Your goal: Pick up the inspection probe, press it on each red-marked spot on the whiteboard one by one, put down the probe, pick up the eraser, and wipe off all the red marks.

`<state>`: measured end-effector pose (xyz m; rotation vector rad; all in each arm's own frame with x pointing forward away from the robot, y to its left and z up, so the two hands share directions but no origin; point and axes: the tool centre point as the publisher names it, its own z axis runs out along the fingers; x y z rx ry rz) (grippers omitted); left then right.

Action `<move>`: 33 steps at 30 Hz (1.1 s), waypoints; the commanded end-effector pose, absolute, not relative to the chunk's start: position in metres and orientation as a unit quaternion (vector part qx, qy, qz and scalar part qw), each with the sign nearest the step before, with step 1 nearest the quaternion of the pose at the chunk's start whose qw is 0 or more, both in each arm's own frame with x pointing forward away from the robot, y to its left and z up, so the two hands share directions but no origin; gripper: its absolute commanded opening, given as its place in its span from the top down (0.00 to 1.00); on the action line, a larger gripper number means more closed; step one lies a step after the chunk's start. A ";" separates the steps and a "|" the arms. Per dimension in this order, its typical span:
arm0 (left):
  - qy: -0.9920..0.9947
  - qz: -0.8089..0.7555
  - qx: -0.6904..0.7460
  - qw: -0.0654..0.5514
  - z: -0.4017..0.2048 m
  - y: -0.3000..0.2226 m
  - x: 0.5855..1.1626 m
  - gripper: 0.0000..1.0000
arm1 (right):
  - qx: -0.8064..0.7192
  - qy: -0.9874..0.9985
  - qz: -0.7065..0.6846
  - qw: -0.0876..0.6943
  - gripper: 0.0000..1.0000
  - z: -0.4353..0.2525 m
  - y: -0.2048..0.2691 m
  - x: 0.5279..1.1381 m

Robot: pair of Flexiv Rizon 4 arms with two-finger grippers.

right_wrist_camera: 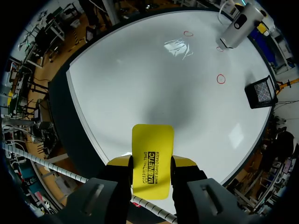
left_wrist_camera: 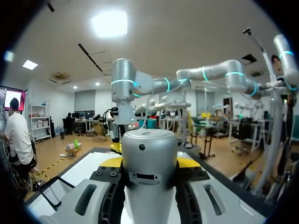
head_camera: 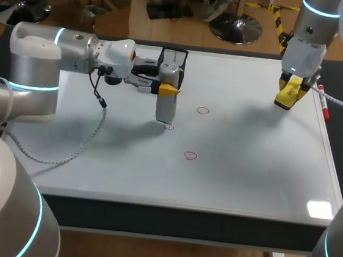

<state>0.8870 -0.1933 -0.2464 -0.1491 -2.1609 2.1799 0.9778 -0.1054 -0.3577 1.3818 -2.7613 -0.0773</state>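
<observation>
My left gripper [head_camera: 165,86] is shut on the silver inspection probe [head_camera: 166,105], which stands upright with its tip on a faint red mark [head_camera: 168,126] of the whiteboard [head_camera: 246,173]. In the left wrist view the probe [left_wrist_camera: 149,161] fills the gap between the fingers [left_wrist_camera: 188,162]. Two more red rings [head_camera: 203,111] [head_camera: 190,155] lie to the right of the probe, one nearer the front and one farther back. My right gripper [head_camera: 290,90] hangs over the board's back right, shut on the yellow eraser [right_wrist_camera: 153,158]. From there the probe [right_wrist_camera: 238,25] and the rings [right_wrist_camera: 188,33] [right_wrist_camera: 221,79] show far ahead.
A black mesh holder [head_camera: 174,57] stands at the board's back edge, right behind the probe. A red marker pen [head_camera: 323,105] lies along the right edge near my right gripper. The board's dark frame runs along the front.
</observation>
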 end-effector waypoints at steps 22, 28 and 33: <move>-0.712 0.699 0.035 -0.064 -0.231 -0.102 0.882 1.00 | 0.448 -0.893 -0.024 0.027 1.00 -0.357 -0.106 0.978; -0.713 0.694 0.056 -0.083 -0.232 -0.080 0.869 1.00 | 0.448 -0.893 -0.024 0.027 1.00 -0.357 -0.106 0.978; -0.711 0.691 0.078 -0.102 -0.233 -0.055 0.858 1.00 | 0.448 -0.893 -0.024 0.027 1.00 -0.357 -0.106 0.978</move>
